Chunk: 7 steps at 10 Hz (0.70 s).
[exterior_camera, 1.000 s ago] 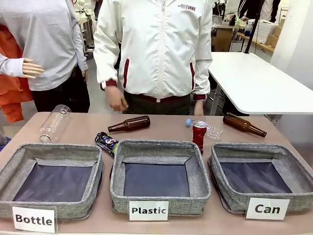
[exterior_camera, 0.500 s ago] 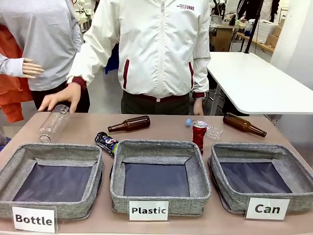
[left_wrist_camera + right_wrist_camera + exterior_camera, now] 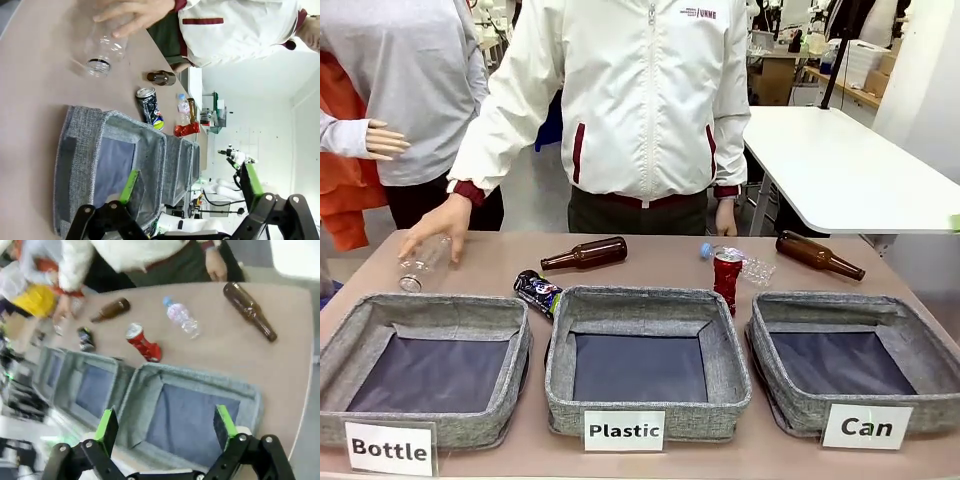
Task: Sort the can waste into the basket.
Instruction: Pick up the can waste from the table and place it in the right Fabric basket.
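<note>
Can waste was not yet sorted: both cans sat on the worktop (image 3: 660,272), outside the basket (image 3: 790,408) labelled "Can". That basket is the reference for all positions below.

Three like baskets stood in one row along the robot's edge with their labels facing the robot, evidently one bin per waste class. The "Plastic" basket (image 3: 565,372) stood just beside the reference. The "Bottle" basket (image 3: 420,305) stood beyond it, at the far end of the row. All three appeared empty.

The right hand (image 3: 165,420) was moving above the near wall of the reference, jaws released and holding nothing. The left hand (image 3: 191,182) hung by the "Bottle" basket, well apart from the reference, likewise released and empty. Only the right hand was in motion.

A person's hand (image 3: 438,222) rested on a clear bottle (image 3: 418,268) at the worktop corner farthest from the reference, probably to pick it up.

The red can (image 3: 727,275) stood on end just behind the reference's corner nearest the "Plastic" basket, so it was the closer pick. The black can (image 3: 538,291) lay on its side behind the gap between the other two baskets, well apart from the reference.

Basket rims cut off the base of the red can and the lower end of the black can in the front view. Contact between the red can and the reference wall could not be determined. A small plastic bottle (image 3: 752,266) was partly masked by the red can. The print on the black can was unreadable.
</note>
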{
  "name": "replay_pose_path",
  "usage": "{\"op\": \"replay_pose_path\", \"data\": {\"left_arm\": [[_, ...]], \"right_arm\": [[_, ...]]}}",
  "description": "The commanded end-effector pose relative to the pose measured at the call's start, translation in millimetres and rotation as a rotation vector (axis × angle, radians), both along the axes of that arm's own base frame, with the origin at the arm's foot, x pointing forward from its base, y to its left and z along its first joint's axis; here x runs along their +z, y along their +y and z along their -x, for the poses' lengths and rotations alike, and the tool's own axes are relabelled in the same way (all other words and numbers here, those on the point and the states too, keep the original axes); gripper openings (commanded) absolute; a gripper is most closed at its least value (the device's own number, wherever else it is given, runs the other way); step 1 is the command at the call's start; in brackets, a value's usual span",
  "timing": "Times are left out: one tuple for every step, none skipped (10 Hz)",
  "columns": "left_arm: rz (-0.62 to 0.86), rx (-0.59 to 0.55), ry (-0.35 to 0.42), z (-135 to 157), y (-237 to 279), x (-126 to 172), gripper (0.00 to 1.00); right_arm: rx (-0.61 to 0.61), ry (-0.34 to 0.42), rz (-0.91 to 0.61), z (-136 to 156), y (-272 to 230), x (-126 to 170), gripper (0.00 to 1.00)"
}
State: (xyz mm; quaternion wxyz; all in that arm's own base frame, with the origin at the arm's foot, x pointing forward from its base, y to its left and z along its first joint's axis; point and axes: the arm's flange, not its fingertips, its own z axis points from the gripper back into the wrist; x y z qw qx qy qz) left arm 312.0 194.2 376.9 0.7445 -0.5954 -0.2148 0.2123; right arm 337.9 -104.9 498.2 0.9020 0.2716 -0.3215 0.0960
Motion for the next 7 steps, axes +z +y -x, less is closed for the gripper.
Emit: {"op": "replay_pose_path", "data": {"left_arm": [[-0.002, -0.008, -0.027, 2.3, 1.6, 0.4, 1.00], [-0.002, -0.008, -0.027, 2.3, 1.6, 0.4, 1.00], [-0.002, -0.008, -0.027, 2.3, 1.6, 0.4, 1.00], [-0.002, -0.008, -0.027, 2.3, 1.6, 0.4, 1.00], [-0.002, -0.008, -0.027, 2.3, 1.6, 0.4, 1.00], [-0.002, -0.008, -0.027, 2.3, 1.6, 0.4, 1.00], [-0.002, -0.008, -0.027, 2.3, 1.6, 0.4, 1.00]], "right_arm": [[0.097, -0.011, 0.264, -51.1, 36.9, -22.3, 1.00], [0.172, 0.012, 0.349, -71.7, 67.6, -36.4, 1.00], [0.257, 0.028, 0.392, -80.6, 89.7, -45.7, 1.00], [0.297, 0.033, 0.384, -76.6, 93.8, -44.8, 1.00], [0.264, 0.036, 0.283, -58.0, 77.8, -34.7, 1.00], [0.265, 0.048, 0.383, -73.6, 110.7, -53.5, 1.00], [0.265, 0.048, 0.383, -73.6, 110.7, -53.5, 1.00]]}}
